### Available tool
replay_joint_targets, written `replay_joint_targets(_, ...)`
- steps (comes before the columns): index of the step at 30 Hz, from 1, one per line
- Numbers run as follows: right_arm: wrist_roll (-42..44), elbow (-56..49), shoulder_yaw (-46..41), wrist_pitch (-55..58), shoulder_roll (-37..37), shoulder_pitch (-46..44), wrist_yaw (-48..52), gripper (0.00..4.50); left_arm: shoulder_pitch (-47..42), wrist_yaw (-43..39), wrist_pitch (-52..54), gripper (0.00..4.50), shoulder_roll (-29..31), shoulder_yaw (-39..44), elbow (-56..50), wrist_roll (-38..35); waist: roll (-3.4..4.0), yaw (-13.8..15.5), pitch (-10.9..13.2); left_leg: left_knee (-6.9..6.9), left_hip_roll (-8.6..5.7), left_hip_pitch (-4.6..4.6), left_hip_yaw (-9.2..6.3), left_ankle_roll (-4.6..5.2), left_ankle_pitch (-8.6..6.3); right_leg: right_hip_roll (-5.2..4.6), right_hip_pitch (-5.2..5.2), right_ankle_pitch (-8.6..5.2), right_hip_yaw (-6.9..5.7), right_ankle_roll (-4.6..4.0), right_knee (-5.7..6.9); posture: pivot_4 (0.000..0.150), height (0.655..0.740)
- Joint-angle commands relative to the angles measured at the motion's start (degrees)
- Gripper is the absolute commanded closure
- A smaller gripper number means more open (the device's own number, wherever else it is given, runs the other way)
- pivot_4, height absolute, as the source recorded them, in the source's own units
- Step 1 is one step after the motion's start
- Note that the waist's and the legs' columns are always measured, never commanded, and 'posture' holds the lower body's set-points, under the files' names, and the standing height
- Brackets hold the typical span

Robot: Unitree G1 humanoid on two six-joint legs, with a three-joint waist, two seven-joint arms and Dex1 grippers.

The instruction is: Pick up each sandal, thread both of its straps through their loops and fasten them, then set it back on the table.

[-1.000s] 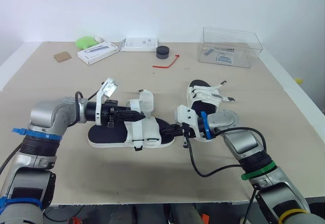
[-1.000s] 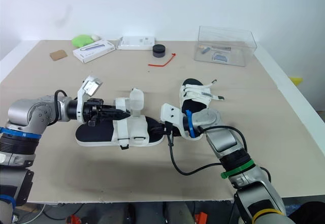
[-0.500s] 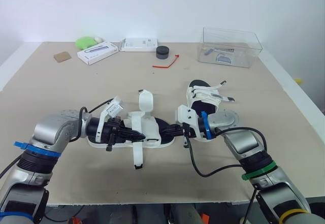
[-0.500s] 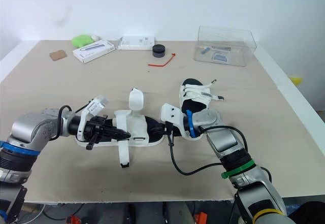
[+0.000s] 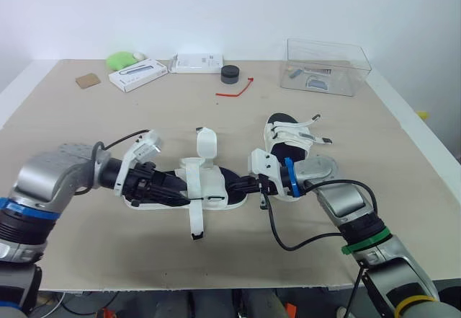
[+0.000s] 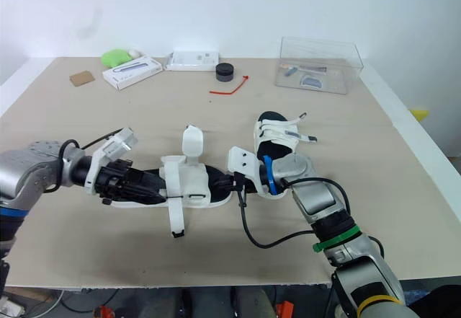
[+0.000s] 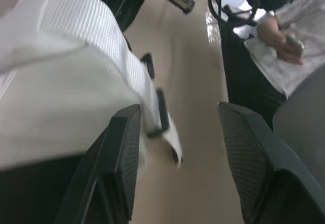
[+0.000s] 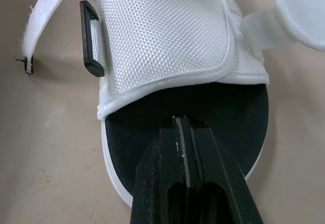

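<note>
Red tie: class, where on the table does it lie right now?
In the left eye view, the red tie lies just in front of the black puck, left of the clear box.

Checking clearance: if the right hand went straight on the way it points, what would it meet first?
The sandal's black footbed; the right hand, shut, looks about on it, though depth is unclear. The white mesh strap lies just beyond.
</note>
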Motion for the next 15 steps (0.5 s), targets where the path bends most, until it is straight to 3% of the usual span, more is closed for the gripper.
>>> replay_joint_targets(1,-0.11,-0.71,-0.44,-0.29,-0.19,-0.73,0.07,4.5,1.91,-2.36,2.61,1.99,3.64,5.38,-2.48,-4.47,0.0,0.01,0.0,-0.02,0.0,0.0,0.01,0.01,-0.01,0.0,-0.01,-0.03,0.0,0.0,0.0,0.15,0.74)
replay_joint_targets(7,-0.04,-1.08,-0.65,-0.09,-0.27,-0.29,-0.14,4.5,10.03,0.01,13.09,1.99,5.19,11.97,-9.76,-15.79,0.0,-0.04,0.0,-0.02,-0.01,0.0,0.01,0.04,-0.03,-0.07,-0.02,-0.09,0.0,0.05,0.0,0.15,0.74)
replay_joint_targets(10,-0.03,-0.94,-0.68,-0.06,-0.25,-0.32,-0.13,4.5,18.93,4.58,10.62,1.99,3.51,11.98,-15.76,-14.63,0.03,-0.13,0.01,-0.04,-0.01,0.03,0.03,0.03,-0.09,-0.09,-0.01,-0.13,0.02,0.06,0.01,0.15,0.74)
replay_joint_targets(15,-0.09,-0.49,-0.51,-0.23,-0.2,-0.81,0.22,4.5,27.24,16.2,3.2,1.99,-5.06,11.74,-18.77,-9.28,-0.03,0.16,0.02,-0.07,-0.01,0.06,-0.04,-0.01,-0.1,-0.21,0.03,-0.16,0.03,0.0,0.02,0.15,0.74)
